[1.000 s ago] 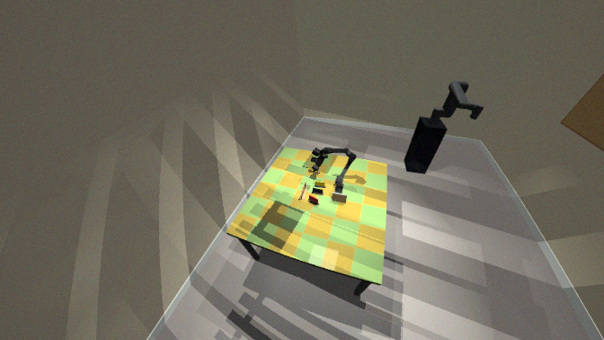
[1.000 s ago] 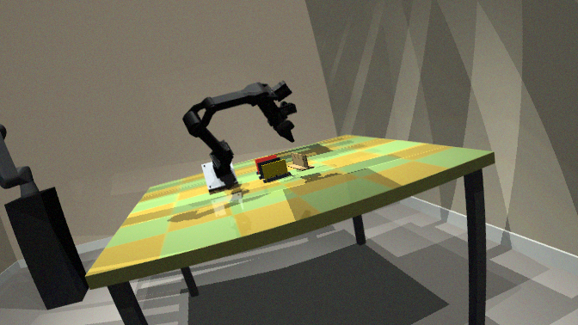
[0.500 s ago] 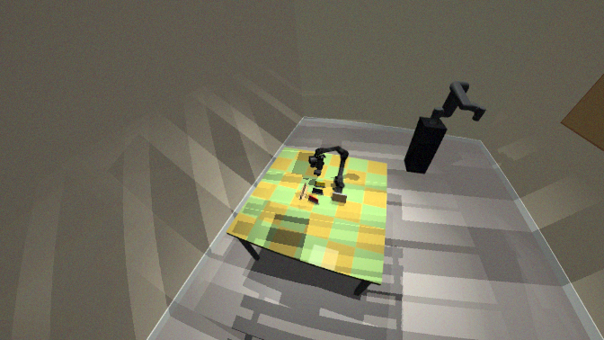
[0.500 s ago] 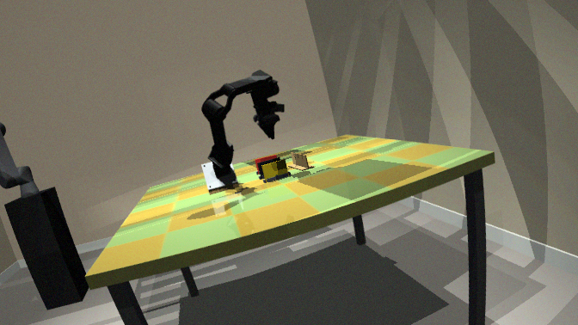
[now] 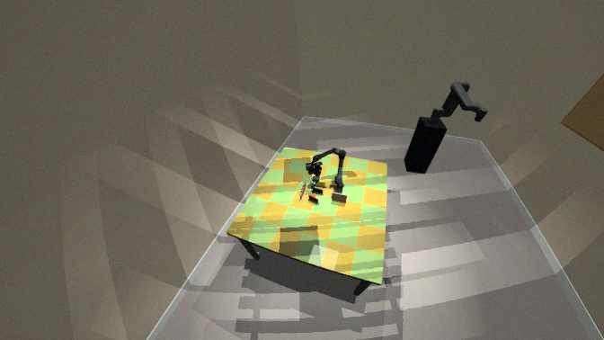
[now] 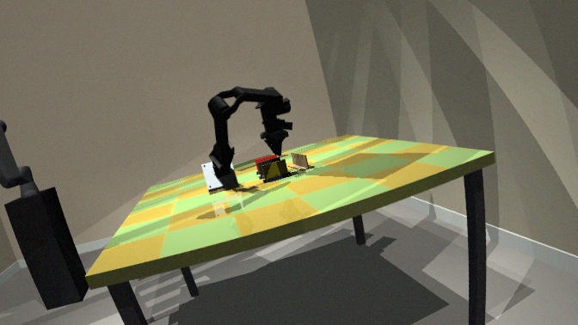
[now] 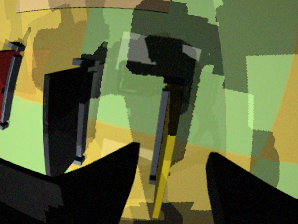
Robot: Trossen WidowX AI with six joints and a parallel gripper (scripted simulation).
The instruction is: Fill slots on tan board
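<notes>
In the wrist view, from left to right: the red board (image 7: 6, 82) (image 6: 266, 160) is cut off by the left edge of the frame, upright against its gray holder and outside the jaws. Next, left of center, the black board (image 7: 62, 120) stands upright beside another holder, its lower end close above the left finger and also outside the gap. Just right of center, the yellow board (image 7: 164, 172) (image 6: 274, 170) (image 5: 320, 184) stands edge-on beside its holder (image 7: 160, 137); in the frame it lies between the two fingertips of the gripper (image 7: 173, 150) (image 6: 279, 154), nearer the left one. The fingers are partly apart, with nothing clamped. The tan board (image 7: 95, 5) (image 6: 299, 160) (image 5: 303, 192) crosses the top left of the wrist frame; in the exterior view it stands upright right of the colored boards, with none seated in it.
</notes>
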